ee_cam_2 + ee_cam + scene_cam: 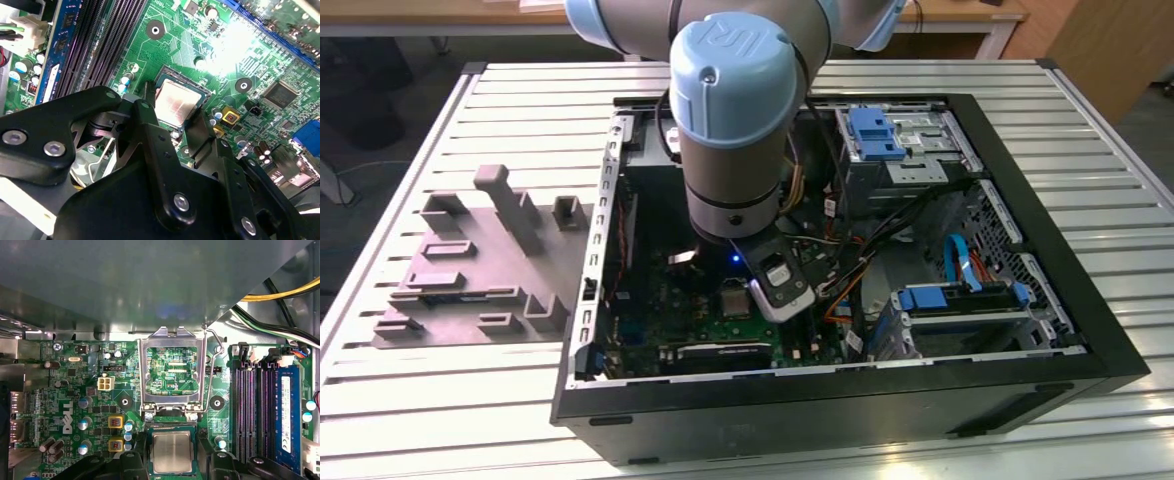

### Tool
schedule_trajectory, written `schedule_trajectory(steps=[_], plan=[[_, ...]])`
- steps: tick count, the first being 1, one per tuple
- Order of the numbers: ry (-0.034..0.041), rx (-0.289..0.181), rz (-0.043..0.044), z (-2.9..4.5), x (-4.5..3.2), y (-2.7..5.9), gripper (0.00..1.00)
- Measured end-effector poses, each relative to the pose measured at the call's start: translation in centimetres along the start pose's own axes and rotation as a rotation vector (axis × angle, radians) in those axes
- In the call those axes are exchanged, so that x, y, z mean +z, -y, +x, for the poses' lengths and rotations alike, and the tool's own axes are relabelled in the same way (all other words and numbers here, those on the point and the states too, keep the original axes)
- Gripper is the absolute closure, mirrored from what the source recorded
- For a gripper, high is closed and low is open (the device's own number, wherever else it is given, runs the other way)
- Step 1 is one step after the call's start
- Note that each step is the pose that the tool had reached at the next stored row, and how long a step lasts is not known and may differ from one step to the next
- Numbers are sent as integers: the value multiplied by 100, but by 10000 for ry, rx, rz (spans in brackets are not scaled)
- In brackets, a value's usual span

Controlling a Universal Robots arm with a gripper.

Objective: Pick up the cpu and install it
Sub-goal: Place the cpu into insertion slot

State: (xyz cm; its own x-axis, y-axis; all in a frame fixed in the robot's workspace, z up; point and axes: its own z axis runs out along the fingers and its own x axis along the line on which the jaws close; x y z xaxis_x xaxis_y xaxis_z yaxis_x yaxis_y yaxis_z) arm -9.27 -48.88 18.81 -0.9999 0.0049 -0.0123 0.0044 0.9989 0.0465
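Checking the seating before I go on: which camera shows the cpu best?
The first wrist view: the cpu faces the camera squarely and is evenly lit. The second wrist view shows it slanted, with glare. The exterior view gives at most a small grey patch by the arm.

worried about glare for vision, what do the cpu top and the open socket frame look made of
The cpu: pale silver-grey metal lid, satin finish; it reflects light softly, with no mirror glare. The socket frame: thin bare metal, probably steel, and shinier; its edges catch bright highlights.
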Motion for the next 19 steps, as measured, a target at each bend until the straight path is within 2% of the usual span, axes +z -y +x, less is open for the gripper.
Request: schedule_trajectory(steps=[19], plan=[[-3,1,-8,0,-17,-1,50]])
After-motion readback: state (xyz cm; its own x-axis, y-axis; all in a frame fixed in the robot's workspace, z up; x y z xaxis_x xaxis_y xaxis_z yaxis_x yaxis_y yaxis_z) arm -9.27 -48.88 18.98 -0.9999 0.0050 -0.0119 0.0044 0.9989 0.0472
